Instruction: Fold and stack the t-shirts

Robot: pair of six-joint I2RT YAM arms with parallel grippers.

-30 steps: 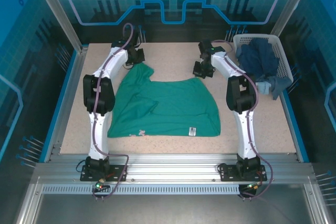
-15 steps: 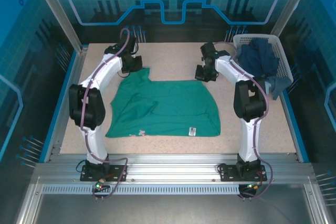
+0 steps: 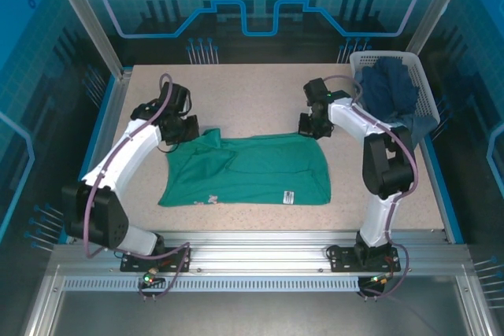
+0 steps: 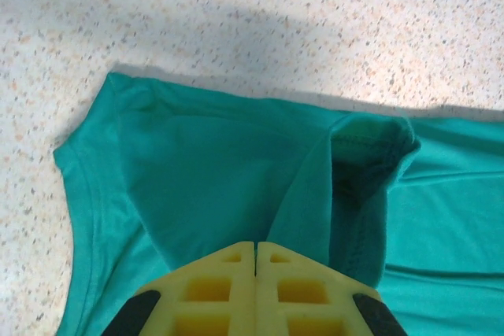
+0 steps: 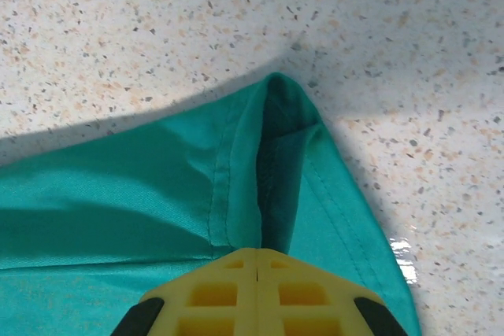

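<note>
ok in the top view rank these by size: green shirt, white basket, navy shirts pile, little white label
1. teal-green t-shirt, largest by far.
2. white lattice basket and the navy t-shirts heaped in it: too alike to rank, since the heap spills over the basket's near rim.
3. white label, smallest.

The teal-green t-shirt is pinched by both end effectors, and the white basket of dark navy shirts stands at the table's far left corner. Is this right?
No. The white basket of dark navy shirts stands at the far right corner, as the top external view shows. The left end effector and the right end effector do pinch the teal-green t-shirt.
</note>
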